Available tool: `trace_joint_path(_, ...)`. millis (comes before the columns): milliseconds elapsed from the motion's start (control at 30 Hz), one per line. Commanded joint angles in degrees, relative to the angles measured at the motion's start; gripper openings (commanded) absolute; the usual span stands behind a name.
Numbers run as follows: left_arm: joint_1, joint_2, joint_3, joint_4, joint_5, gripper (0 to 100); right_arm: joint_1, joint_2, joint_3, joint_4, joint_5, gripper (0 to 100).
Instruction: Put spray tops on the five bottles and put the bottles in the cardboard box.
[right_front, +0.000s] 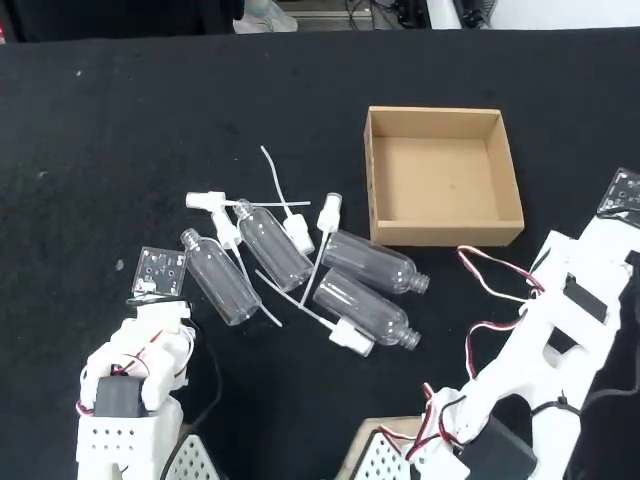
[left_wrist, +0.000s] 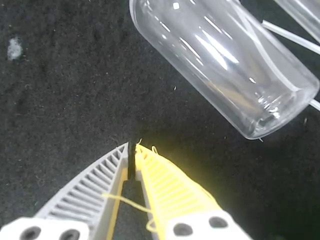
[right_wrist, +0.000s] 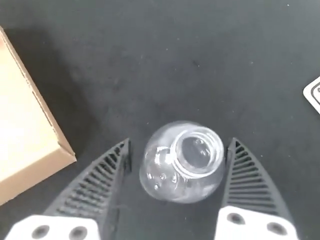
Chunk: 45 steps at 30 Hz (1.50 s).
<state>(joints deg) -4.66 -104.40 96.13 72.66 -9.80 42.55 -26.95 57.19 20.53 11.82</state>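
Standing upright between the widely spread fingers of the right gripper (right_wrist: 180, 143) is a clear bottle (right_wrist: 182, 162), its open neck turned up toward the wrist camera. A thin gap shows between the bottle's wall and each finger, so the gripper brackets it without clamping. Near this gripper on one side, but apart from it, sits a corner of the cardboard box (right_wrist: 22, 130). On the opposite side the edge of a white card (right_wrist: 314, 94) lies on the black surface (right_wrist: 200, 55).

The left gripper (left_wrist: 132, 148) is pinched closed on nothing, its two tips meeting just over the surface. Ahead of those tips and off to one side, a second bottle (left_wrist: 220, 60) lies on its side with its flat base showing and a thin white tube (left_wrist: 290, 37) crossing it.

From the high view, four bottles (right_front: 272, 243) lie on their sides ahead of the left arm (right_front: 130, 390), with loose spray tops (right_front: 352, 338) scattered among them, just beside the box.
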Motion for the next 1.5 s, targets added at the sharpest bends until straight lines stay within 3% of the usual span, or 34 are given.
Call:
trace_joint_path(0,-0.31,-0.44,1.27,0.44,-0.35,3,1.14,-2.59,-0.22,-1.76,0.26,26.0)
trace_joint_path(367,-0.31,-0.44,1.27,0.44,-0.35,3,2.37,-3.03,7.34,-10.64,0.26,25.9)
trace_joint_path(767,-0.31,-0.44,1.27,0.44,-0.35,3,2.37,-2.86,6.55,-10.81,0.18,25.1)
trace_joint_path(967,-0.31,-0.44,1.27,0.44,-0.35,3,3.16,-2.59,7.16,-11.43,0.26,0.8)
trace_joint_path(1200,-0.22,-0.44,1.27,0.44,-0.35,3,4.66,-3.21,11.3,-19.16,-0.35,1.0)
trace_joint_path(1300,-0.22,-0.44,1.27,0.44,-0.35,3,4.13,-5.41,6.64,-10.11,-0.7,1.0)
trace_joint_path(1467,-0.04,-0.44,1.27,0.44,-0.35,3,1.76,-13.32,-12.62,23.56,-2.9,1.0)
